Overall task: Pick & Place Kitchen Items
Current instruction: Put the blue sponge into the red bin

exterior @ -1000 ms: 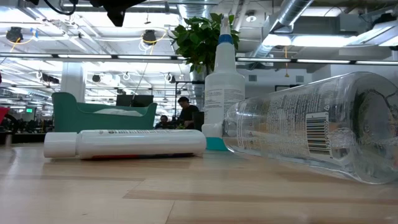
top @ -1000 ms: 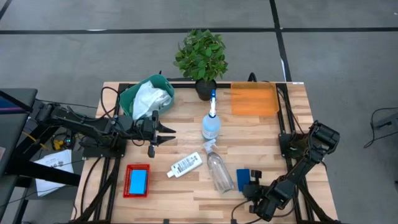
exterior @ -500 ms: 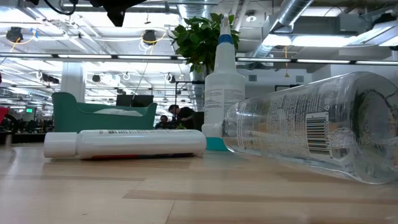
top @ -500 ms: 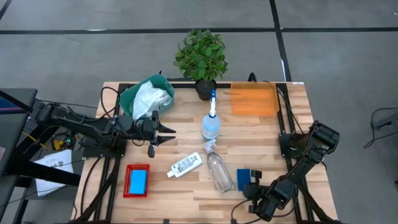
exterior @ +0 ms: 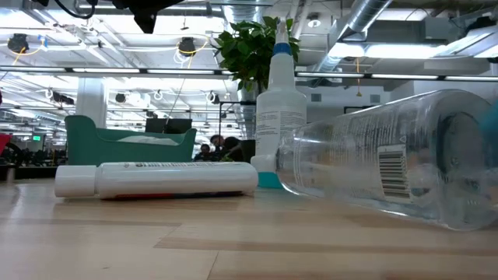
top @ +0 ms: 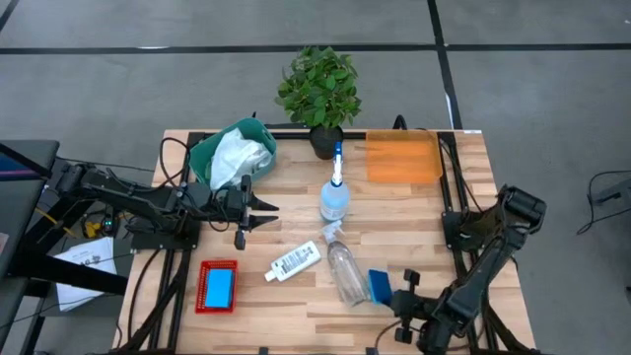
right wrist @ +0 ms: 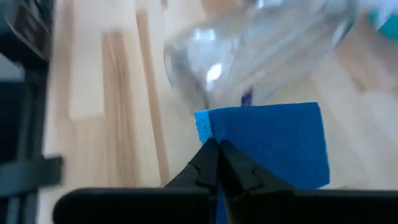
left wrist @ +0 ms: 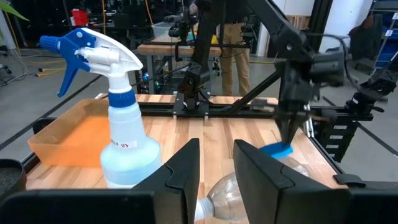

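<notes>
My right gripper (top: pixel 396 296) is shut on a blue sponge (top: pixel 380 286) at the table's near right, beside the base of a clear bottle (top: pixel 347 271) that lies on its side. A clear spray bottle (top: pixel 335 200) with a blue trigger stands upright mid-table. A small white labelled bottle (top: pixel 294 260) lies on its side left of the lying bottle. A white cloth (top: pixel 242 153) sits in a teal basket (top: pixel 209 150). My left gripper (top: pixel 271 215) is open and empty at the table's left, level, pointing toward the spray bottle (left wrist: pixel 121 130). My right gripper pinches the blue sponge at the middle of one edge (right wrist: pixel 239 155) between its two fingers. The fingers come from above, slanting down. The sponge (left wrist: pixel 277 149) hangs tilted below them, right by the lying bottle's base (right wrist: pixel 205 74); whether it touches the bottle I cannot tell.
A red tray (top: pixel 203 286) with another blue sponge lies at the near left. An orange tray (top: pixel 402 158) sits at the far right. A potted plant (top: pixel 318 89) stands at the far edge. Bare wood lies between the orange tray and my right gripper.
My right gripper has shut on the blue sponge and lifted it beside the lying bottle's base. The lying bottle has shifted slightly.
</notes>
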You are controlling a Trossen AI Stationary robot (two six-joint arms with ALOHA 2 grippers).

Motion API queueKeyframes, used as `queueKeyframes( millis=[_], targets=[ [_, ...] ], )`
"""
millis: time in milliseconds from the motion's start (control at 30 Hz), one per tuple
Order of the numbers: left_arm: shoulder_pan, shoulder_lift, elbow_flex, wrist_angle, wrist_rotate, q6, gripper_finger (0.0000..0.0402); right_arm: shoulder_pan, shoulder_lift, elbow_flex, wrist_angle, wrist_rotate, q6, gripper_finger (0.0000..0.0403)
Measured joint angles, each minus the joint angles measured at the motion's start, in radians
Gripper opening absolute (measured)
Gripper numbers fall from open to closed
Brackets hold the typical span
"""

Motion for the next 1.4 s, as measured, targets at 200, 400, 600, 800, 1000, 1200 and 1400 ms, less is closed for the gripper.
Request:
queueKeyframes(
  millis=[200,400,600,800,1000,1200,1400],
  targets=[
    [0.000,0.000,0.000,0.000,0.000,0.000,0.0095,0.040,-0.090,0.000,-0.028,0.161,-0.003,0.0000],
    [0.000,0.000,0.000,0.000,0.000,0.009,0.0095,0.061,-0.150,0.002,-0.023,0.363,-0.060,0.0000],
    [0.000,0.000,0.000,0.000,0.000,0.040,0.0095,0.056,-0.183,0.002,-0.020,0.531,-0.073,0.0000],
    [-0.010,0.008,0.000,0.003,0.039,0.081,0.0095,0.032,-0.228,0.002,0.029,0.582,-0.104,0.0000],
    [-0.035,0.053,0.000,0.116,0.080,0.108,0.0095,0.006,-0.281,0.002,0.306,0.626,-0.603,0.0000],
    [-0.039,0.110,-0.001,0.276,0.081,0.108,0.0095,-0.047,-0.291,0.002,0.691,0.616,-1.225,0.0000],
    [-0.039,0.156,0.000,0.381,0.081,0.153,0.0095,-0.126,-0.291,0.002,0.982,0.457,-1.621,0.0000]
  ],
)
